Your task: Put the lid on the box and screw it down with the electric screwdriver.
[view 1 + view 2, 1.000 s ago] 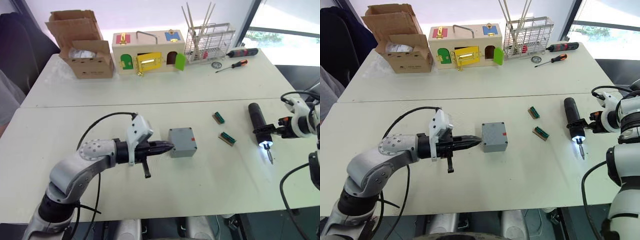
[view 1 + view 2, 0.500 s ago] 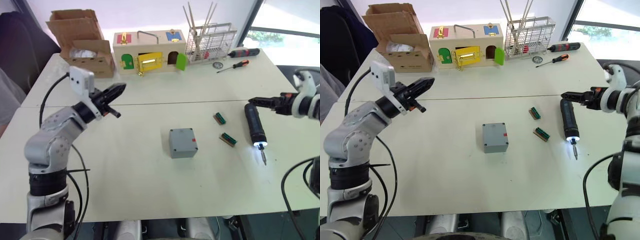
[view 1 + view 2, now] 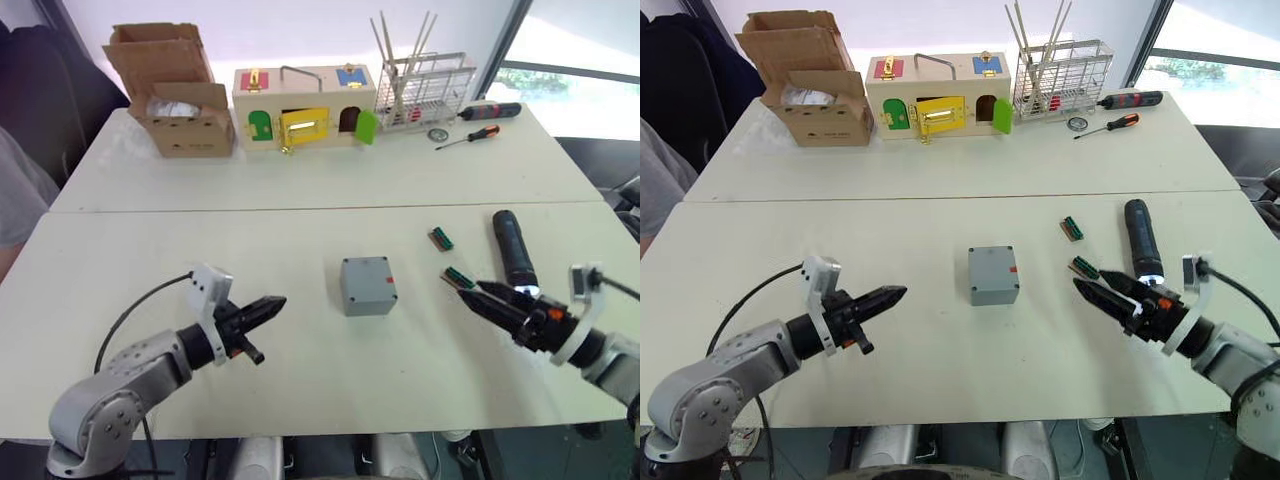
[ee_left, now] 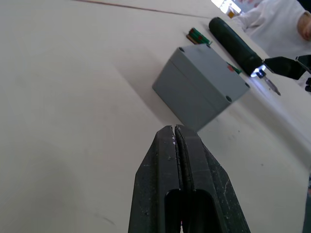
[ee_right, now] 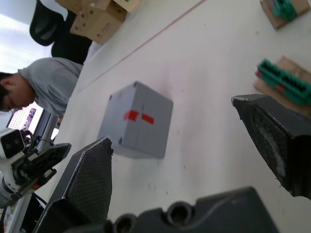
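Observation:
The grey box (image 3: pixel 371 304) stands mid-table with the lid (image 3: pixel 365 272) lying on it, a small red mark at its right edge. The dark electric screwdriver (image 3: pixel 512 248) lies on the table to the right, its tip light on. My right gripper (image 3: pixel 478 295) is open just in front of that tip, holding nothing, and its fingers (image 5: pixel 90 179) are spread wide toward the box. My left gripper (image 3: pixel 275 302) is shut and empty. It hovers low, front-left of the box, pointing at it from about a box-width away (image 4: pixel 175 130).
Two green connector pieces (image 3: pixel 441 238) (image 3: pixel 458 278) lie between box and screwdriver. At the back stand a cardboard box (image 3: pixel 180 110), a wooden box with coloured doors (image 3: pixel 300 105) and a wire rack (image 3: pixel 425 85), with hand screwdrivers (image 3: pixel 470 133) beside it. A person (image 5: pixel 58 87) sits at the left.
The left gripper left the box, swung up and back, then came down front-left of it. The right gripper left the screwdriver, went behind it, and now sits open by its tip.

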Robot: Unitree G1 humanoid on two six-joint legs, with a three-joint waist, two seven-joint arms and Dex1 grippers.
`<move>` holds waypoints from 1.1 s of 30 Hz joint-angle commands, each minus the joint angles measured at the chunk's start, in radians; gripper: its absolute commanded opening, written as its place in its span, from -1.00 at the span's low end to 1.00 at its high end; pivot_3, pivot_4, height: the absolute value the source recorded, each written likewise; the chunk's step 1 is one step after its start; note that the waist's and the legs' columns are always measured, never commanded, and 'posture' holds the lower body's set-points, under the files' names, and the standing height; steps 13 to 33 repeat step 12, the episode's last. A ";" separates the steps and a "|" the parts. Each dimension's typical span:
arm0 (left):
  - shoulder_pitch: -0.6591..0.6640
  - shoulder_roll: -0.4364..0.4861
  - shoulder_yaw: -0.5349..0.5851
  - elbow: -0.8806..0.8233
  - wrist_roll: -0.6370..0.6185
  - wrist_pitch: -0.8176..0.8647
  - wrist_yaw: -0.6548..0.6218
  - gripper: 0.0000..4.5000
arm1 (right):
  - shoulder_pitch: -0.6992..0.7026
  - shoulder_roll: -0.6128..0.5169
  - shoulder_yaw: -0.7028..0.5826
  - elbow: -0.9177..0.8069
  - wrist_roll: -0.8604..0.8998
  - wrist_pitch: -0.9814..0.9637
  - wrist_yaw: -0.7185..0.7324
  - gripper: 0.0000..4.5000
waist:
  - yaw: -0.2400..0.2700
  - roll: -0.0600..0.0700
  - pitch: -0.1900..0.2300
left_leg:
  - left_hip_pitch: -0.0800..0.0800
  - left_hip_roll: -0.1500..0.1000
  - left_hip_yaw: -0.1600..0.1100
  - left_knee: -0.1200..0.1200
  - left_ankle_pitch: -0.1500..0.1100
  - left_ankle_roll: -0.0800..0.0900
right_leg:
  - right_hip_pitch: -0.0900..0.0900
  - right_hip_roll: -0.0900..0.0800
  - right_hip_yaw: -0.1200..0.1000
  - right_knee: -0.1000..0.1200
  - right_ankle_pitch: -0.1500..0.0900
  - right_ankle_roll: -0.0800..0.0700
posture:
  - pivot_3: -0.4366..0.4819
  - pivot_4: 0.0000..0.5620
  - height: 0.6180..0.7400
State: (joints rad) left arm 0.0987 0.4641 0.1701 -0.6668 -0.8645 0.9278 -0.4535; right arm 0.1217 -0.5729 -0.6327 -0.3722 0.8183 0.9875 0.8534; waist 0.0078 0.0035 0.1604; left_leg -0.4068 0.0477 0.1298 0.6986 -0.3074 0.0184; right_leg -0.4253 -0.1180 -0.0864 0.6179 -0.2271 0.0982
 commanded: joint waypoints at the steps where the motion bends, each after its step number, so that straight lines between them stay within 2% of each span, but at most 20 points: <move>1: 0.029 0.028 -0.010 -0.030 -0.010 -0.012 -0.016 -1.00 | 0.035 -0.005 0.029 -0.012 -0.014 -0.087 0.016 0.99 | 0.001 0.000 0.000 | 0.000 0.000 0.000 0.000 -0.002 0.003 | 0.000 0.000 0.000 0.000 -0.001 -0.001 | -0.05 -0.47 0.80; 12: 0.072 0.023 -0.017 -0.025 -0.005 -0.040 -0.005 -1.00 | 0.068 -0.024 0.121 0.021 -0.042 -0.192 0.011 0.99 | 0.004 0.000 0.000 | 0.000 0.000 0.000 0.000 -0.002 0.004 | 0.000 0.000 0.000 -0.001 -0.002 -0.003 | -0.05 -0.47 0.80; 33: 0.072 0.023 -0.017 -0.025 -0.005 -0.040 -0.005 -1.00 | 0.068 -0.024 0.121 0.021 -0.042 -0.192 0.011 0.99 | 0.004 0.000 0.000 | 0.000 0.000 0.000 0.000 -0.002 0.004 | 0.000 0.000 0.000 -0.001 -0.002 -0.003 | -0.05 -0.47 0.80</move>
